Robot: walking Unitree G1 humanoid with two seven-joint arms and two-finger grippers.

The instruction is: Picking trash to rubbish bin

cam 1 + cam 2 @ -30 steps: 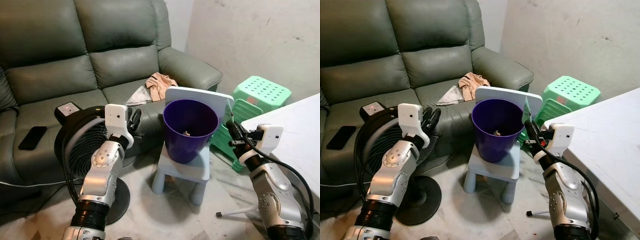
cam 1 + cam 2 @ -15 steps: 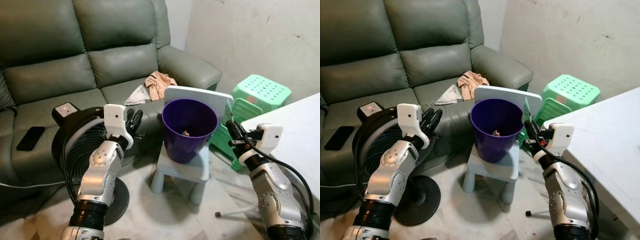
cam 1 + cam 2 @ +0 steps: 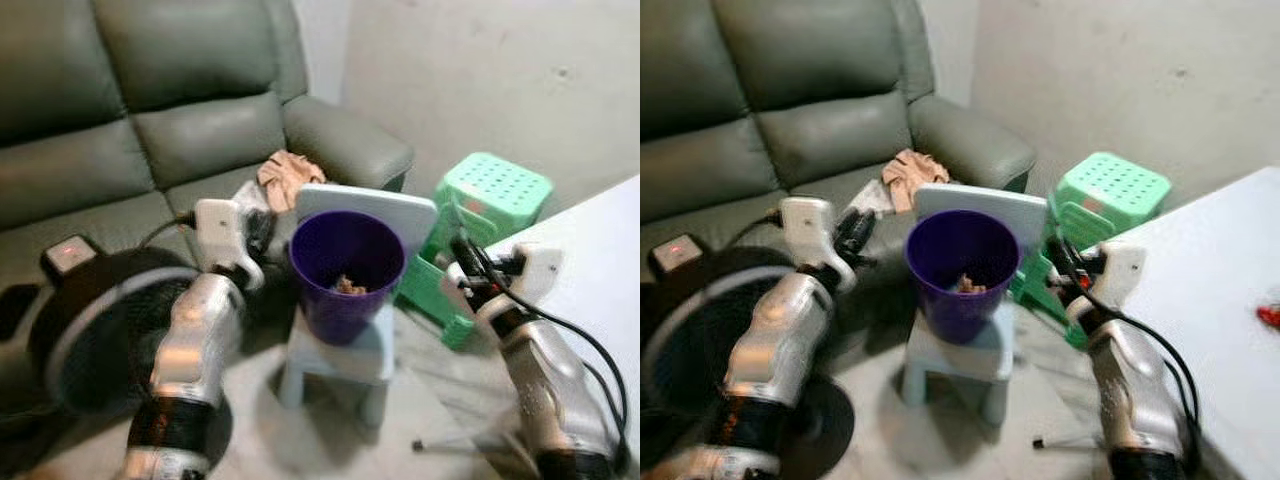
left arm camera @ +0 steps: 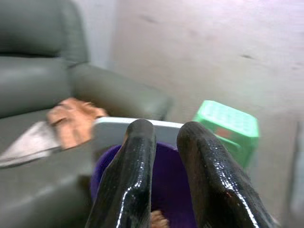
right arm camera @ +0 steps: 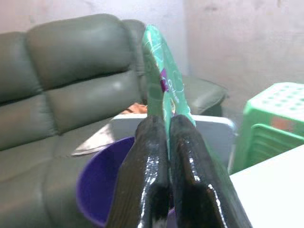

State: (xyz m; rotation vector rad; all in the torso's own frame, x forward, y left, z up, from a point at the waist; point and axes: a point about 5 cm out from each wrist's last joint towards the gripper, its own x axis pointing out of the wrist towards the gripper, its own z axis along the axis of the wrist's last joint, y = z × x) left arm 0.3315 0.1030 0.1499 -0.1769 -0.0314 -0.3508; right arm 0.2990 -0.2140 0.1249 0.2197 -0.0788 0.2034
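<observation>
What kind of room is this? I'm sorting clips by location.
Most likely a home living room: a grey-green leather sofa with a cloth left on its seat, a standing fan on the floor, and stacked green plastic stools against a bare wall. A purple bin sits on a small child's chair.

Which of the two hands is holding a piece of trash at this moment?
The right hand: its fingers are closed on a thin green wrapper, beside the purple bin. The left hand holds nothing between its fingers.
</observation>
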